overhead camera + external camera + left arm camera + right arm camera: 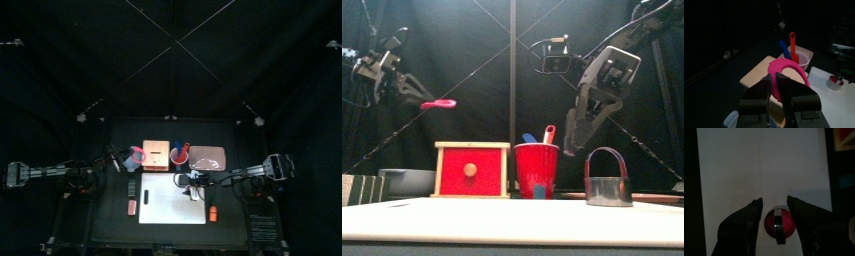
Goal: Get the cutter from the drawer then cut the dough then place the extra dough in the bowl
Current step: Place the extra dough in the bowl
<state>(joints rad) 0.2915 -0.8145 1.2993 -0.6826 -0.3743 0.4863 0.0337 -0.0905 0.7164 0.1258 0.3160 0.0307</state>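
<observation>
My left gripper (777,80) is shut on a pink dough ring (789,68) and holds it in the air at the left, above the table (438,103). The blue-grey bowl (402,182) stands low at the left, beside the wooden box (472,170). The round metal cutter (609,180) stands on the white board (502,222) with its wire handle up. In the right wrist view a red dough disc (771,224) lies inside the cutter (778,222). My right gripper (775,204) hangs open just above it, jaws either side of the handle.
The red cup (536,168) with a blue and a red knife stands right of the box, whose red drawer front looks pushed in. A pink tray (209,160) lies at the back right. A small red thing and a small orange one lie by the board's sides.
</observation>
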